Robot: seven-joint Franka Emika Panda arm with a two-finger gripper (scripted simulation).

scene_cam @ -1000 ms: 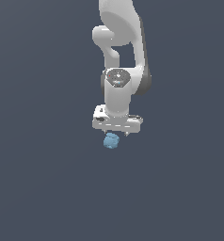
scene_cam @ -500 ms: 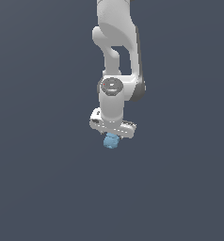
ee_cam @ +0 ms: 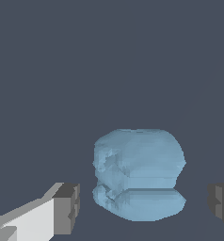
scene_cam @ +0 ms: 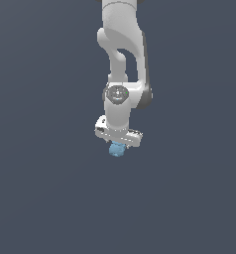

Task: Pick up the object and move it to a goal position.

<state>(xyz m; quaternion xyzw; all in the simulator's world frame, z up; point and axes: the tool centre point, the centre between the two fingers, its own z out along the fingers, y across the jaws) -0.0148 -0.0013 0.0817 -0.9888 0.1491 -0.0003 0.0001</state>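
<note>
Exterior view: white Panda arm (scene_cam: 121, 59) hangs down from 12 o'clock. Its gripper (scene_cam: 118, 141) sits directly over the light-blue lump (scene_cam: 117, 149), which peeks out below at 6 o'clock on the plain dark counter (scene_cam: 45, 198).

Wrist view: lump (ee_cam: 138, 173) lies between the two dark fingertips (ee_cam: 67, 208), a clear gap on each side. Jaws spread wide, touching nothing.

object (scene_cam: 117, 149) directly beneath tool (scene_cam: 118, 144), between its spread fingers (ee_cam: 67, 208), touching neither
</note>
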